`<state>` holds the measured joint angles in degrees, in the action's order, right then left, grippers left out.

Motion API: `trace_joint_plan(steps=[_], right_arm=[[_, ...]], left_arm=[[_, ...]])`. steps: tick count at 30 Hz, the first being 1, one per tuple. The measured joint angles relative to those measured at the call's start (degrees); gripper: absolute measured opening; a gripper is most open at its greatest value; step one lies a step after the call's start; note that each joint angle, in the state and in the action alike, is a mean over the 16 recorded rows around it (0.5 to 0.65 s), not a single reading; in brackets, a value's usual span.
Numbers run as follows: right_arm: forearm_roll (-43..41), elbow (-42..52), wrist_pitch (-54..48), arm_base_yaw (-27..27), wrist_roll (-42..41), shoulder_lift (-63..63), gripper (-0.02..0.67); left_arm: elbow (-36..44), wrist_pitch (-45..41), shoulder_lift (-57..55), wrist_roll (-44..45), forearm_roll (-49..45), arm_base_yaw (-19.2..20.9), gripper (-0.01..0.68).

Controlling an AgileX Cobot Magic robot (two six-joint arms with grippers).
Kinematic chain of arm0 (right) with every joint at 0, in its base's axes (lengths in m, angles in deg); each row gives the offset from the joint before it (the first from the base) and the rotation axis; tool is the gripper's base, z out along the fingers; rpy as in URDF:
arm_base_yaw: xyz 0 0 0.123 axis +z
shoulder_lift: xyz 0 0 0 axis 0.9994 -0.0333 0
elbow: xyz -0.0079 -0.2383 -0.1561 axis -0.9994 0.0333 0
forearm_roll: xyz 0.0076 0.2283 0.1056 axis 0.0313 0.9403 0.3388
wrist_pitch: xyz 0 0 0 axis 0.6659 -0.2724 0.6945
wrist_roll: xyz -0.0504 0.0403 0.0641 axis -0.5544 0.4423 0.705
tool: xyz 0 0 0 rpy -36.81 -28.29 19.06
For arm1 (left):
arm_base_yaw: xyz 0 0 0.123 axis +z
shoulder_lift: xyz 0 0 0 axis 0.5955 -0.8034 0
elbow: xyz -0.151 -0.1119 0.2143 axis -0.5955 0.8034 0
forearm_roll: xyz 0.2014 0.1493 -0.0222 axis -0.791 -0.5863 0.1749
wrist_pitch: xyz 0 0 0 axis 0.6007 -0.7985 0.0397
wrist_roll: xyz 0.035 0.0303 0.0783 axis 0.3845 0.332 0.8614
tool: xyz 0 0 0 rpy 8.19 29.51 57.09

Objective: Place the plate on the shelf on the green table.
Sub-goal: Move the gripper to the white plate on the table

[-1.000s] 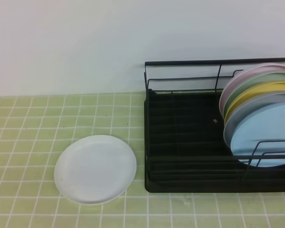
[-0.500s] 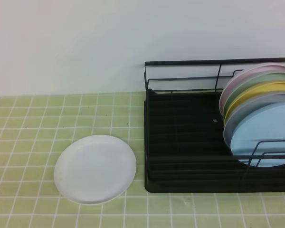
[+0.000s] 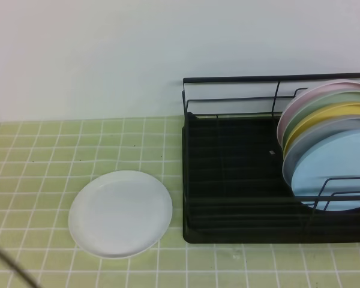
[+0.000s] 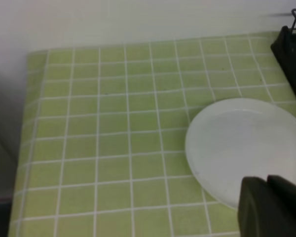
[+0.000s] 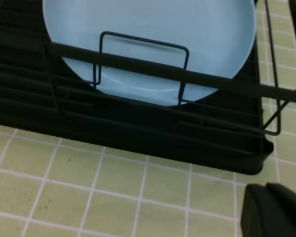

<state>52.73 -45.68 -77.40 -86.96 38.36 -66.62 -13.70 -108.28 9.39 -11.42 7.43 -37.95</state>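
My left arm has just edged in, I think; gripper closed, empty, nearing the plate for the shelf.

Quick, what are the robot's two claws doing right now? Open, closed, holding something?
Left end effector: closed, holding nothing, still short of the white plate's near edge.
Right end effector: closed, empty, in front of the black rack.

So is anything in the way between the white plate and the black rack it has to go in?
On the table, no: only bare green table lies between the white plate and the rack. The rack's own front wire rails rise in between, and coloured plates fill its right end; its left part looks free.
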Motion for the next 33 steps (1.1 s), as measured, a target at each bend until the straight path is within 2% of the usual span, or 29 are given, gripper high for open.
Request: trace_joint_plan(steps=[4, 14, 18, 21, 33], right_arm=[[0.5, 0.0, 0.3, 0.0, 0.0, -2.0, -0.003], [0.9, 0.1, 0.5, 0.0, 0.0, -2.6, -0.003], [0.9, 0.1, 0.5, 0.0, 0.0, -2.6, -0.003], [0.9, 0.1, 0.4, 0.0, 0.0, -2.6, -0.003], [1.0, 0.1, -0.1, 0.0, 0.0, -2.6, -0.004]], left_arm=[[-6.2, -3.3, -10.9, 0.9, 3.1, 0.0, 0.063], [-18.2, -9.1, -37.8, 8.5, 11.4, 0.0, 0.361], [-21.9, -10.5, -47.4, 11.4, 13.7, 0.0, 0.45], [-24.3, -10.9, -53.7, 13.1, 14.7, 0.0, 0.47], [-29.0, -9.0, -68.8, 13.7, 14.6, 0.0, 0.438]])
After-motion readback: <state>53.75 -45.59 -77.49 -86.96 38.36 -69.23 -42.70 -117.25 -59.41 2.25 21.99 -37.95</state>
